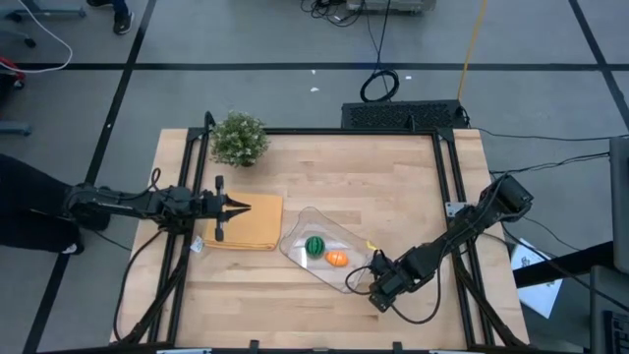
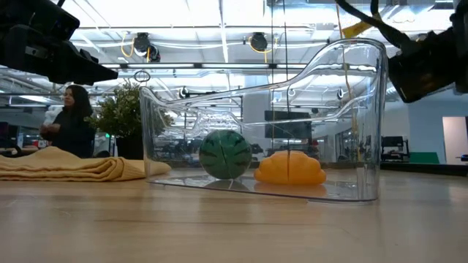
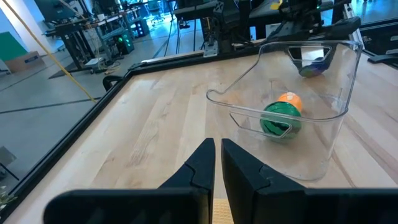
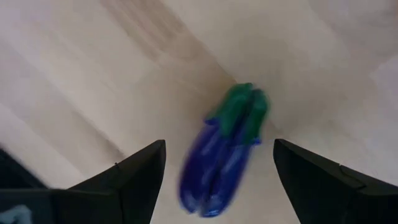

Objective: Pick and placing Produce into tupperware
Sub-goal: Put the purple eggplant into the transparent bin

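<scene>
**Eggplant lies between wide jaws, two pieces already in the tub**

The right gripper (image 4: 217,180) hangs with its jaws spread wide and nothing in them. Centred in the gap between the fingers, on the bare wooden table (image 1: 393,187), lies the toy eggplant (image 4: 224,158), blue-purple with a green cap. Its long axis runs roughly along the gap rather than across it, tilted slightly, with the cap end pointing away from the wrist and the rounded purple end nearest the palm. Closing would therefore press the pads against its two long flanks, which looks like the sensible hold: mid-body, below the cap.

The piece appears glossy, light and rigid, likely plastic, so it may skid or roll sideways if one pad meets it first; a square, centred squeeze seems wise.

The clear tupperware (image 1: 295,246) sits just beside the right gripper, already holding the green striped ball (image 1: 314,245) and the orange piece (image 1: 337,259).

The left gripper (image 1: 246,206) waits over the folded tan cloth (image 1: 257,228), jaws closed and holding nothing.
</scene>
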`<state>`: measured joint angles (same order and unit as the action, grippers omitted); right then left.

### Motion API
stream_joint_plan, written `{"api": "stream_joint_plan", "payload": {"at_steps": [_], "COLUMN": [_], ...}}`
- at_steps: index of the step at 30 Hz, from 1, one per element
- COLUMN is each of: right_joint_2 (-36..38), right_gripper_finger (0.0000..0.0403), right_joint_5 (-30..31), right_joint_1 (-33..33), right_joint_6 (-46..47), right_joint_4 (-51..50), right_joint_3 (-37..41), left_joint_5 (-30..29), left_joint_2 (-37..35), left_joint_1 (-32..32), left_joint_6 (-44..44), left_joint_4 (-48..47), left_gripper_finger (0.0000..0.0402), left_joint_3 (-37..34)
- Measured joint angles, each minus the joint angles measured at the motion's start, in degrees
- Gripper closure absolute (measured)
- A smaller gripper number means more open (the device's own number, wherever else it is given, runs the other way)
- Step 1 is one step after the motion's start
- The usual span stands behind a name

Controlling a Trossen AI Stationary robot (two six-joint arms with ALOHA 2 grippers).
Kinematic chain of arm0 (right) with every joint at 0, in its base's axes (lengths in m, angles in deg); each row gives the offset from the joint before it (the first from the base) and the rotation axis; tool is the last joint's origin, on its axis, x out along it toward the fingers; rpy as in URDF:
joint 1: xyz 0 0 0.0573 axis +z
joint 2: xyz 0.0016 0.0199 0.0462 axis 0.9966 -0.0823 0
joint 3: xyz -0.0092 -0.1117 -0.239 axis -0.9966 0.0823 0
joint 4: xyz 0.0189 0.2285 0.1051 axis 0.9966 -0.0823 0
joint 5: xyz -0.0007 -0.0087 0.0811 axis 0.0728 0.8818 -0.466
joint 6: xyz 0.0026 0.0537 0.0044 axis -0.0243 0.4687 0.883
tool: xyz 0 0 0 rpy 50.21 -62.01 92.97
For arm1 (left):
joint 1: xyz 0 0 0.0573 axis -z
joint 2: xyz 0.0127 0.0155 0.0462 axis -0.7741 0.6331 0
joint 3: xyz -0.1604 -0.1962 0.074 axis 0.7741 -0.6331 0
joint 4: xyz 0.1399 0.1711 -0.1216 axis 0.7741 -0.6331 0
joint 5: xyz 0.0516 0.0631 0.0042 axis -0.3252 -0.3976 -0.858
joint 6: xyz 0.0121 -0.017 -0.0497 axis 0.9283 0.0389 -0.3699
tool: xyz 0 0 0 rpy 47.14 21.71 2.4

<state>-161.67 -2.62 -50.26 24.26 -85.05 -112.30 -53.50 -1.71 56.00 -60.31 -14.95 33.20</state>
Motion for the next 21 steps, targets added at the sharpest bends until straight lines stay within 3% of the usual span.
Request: {"api": "stream_joint_plan", "payload": {"at_steps": [11, 21], "right_joint_2": [0.1, 0.2], "right_gripper_finger": [0.0118, 0.0195], "right_joint_5": [-1.2, -1.5], "right_joint_1": [0.0, 0.0], "right_joint_6": [-0.4, -1.2], "right_joint_4": [2.0, 2.3], "right_joint_3": [2.6, 3.4], "left_joint_5": [0.0, 0.0], "left_joint_2": [0.0, 0.0], "left_joint_1": [0.0, 0.0], "left_joint_6": [0.0, 0.0], "left_joint_4": [-0.3, -0.2], "left_gripper_finger": [0.0369, 0.0369], "left_joint_3": [0.0, 0.0]}}
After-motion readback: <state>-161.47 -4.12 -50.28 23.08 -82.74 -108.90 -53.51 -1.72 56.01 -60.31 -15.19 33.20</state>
